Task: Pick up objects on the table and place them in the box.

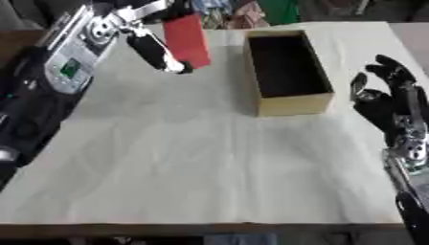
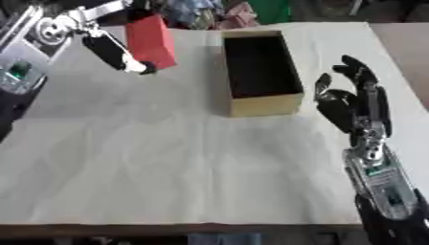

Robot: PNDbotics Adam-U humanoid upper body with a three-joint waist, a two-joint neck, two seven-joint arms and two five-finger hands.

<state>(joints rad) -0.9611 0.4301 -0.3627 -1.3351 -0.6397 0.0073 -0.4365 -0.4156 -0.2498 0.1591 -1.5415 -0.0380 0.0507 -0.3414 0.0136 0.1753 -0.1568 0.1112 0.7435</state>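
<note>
Near the table's (image 1: pixel 193 167) far left edge, we see our left hand (image 1: pixel 155 48) curled around a red block (image 1: pixel 187 40), which it holds lifted above the pale cloth, just left of the open box (image 1: pixel 287 72). Part of that hand is cut by the frame top. Our right hand (image 2: pixel 356 98) rests open at the right, fingers up. The box's interior is dark; we cannot make out any contents.

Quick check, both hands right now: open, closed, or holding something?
Left hand: closed on the red block, left of the box.
Right hand: open, holding nothing, right of the box.
</note>
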